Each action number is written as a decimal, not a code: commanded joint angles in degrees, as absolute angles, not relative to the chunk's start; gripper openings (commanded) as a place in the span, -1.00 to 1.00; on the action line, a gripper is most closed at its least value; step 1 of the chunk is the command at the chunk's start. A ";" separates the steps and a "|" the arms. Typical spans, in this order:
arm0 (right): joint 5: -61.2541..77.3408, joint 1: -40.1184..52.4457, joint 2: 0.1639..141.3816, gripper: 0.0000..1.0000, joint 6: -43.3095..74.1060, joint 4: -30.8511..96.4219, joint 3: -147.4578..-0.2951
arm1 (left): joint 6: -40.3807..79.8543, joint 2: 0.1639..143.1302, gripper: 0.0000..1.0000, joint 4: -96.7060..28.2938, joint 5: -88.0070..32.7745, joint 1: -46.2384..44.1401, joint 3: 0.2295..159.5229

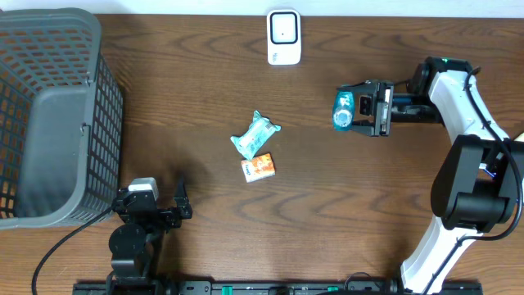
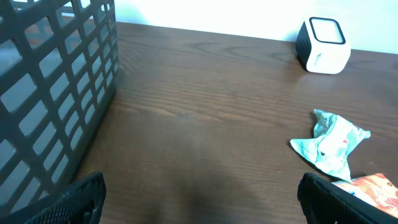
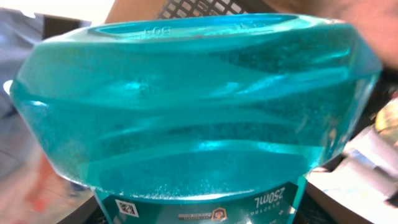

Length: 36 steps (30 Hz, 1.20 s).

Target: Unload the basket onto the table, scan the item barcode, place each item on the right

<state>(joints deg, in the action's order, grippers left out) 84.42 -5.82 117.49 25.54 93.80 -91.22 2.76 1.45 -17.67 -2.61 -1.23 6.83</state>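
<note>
My right gripper (image 1: 354, 110) is shut on a clear blue-green bottle (image 1: 342, 111), held above the table's right side, below and to the right of the white barcode scanner (image 1: 284, 37). In the right wrist view the bottle (image 3: 199, 106) fills the frame, bottom end toward the camera, with a label (image 3: 205, 208) and a small square code low down. My left gripper (image 1: 155, 210) rests near the front left and stands open with nothing between its fingers (image 2: 81, 199). The scanner (image 2: 323, 45) shows far right in the left wrist view.
A grey mesh basket (image 1: 49, 115) takes up the left end of the table. A crumpled teal packet (image 1: 255, 135) and a small orange packet (image 1: 259, 166) lie mid-table. The left wrist view also has both packets and the basket wall (image 2: 50, 93).
</note>
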 commanded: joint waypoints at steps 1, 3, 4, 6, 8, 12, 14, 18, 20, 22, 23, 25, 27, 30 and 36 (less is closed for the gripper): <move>89.49 -6.92 116.68 -0.41 27.20 96.33 -92.03 | 2.22 1.41 0.96 -17.89 -2.09 -1.32 5.52; 89.49 -6.98 116.68 -0.41 24.95 97.30 -92.03 | 2.22 1.41 0.96 -17.89 -2.09 -1.32 5.52; 89.49 -6.98 116.68 -0.41 23.35 97.27 -92.03 | 2.22 1.41 0.96 -17.89 -2.09 -1.32 5.52; 89.52 -7.09 116.68 -0.41 19.38 97.34 -92.03 | 2.22 1.41 0.96 -17.89 -2.09 -1.32 5.52; 89.49 -7.35 116.68 -0.34 15.92 97.32 -92.03 | 2.22 1.41 0.96 -17.89 -2.09 -1.32 5.52; 89.47 -8.67 116.68 -0.29 7.77 97.34 -92.03 | 2.22 1.41 0.96 -17.89 -2.09 -1.32 5.52; 88.71 -9.56 116.68 -0.32 4.32 97.49 -92.03 | 2.22 1.41 0.96 -17.89 -2.09 -1.32 5.52; 84.88 -11.18 116.62 -0.26 -1.28 97.49 -92.03 | 2.22 1.41 0.96 -17.89 -2.09 -1.32 5.52; 84.29 -11.90 116.62 -0.20 -8.91 97.49 -92.03 | 2.22 1.41 0.96 -17.89 -2.09 -1.32 5.52; 84.58 -12.49 116.62 -0.10 -21.12 97.51 -92.03 | 2.22 1.41 0.96 -17.89 -2.09 -1.32 5.52; 84.53 -12.71 116.62 -0.12 -25.28 97.51 -92.03 | 2.22 1.41 0.96 -17.89 -2.09 -1.32 5.52; 85.06 -12.95 116.60 -0.17 -33.61 97.51 -92.03 | 2.22 1.41 0.96 -17.89 -2.09 -1.32 5.52; 88.75 -12.97 116.62 -0.26 -41.52 97.43 -92.03 | 2.22 1.41 0.96 -17.89 -2.09 -1.32 5.52; 89.27 -12.95 116.62 -0.14 -50.48 97.27 -92.03 | 2.22 1.41 0.96 -17.89 -2.09 -1.32 5.52; 85.03 -12.14 116.62 -0.43 -57.28 97.03 -92.03 | 2.22 1.41 0.96 -17.89 -2.09 -1.32 5.52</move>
<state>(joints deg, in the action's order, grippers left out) 83.79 -12.84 117.49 -47.70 97.03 -91.22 2.76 1.45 -17.67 -2.61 -1.23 6.83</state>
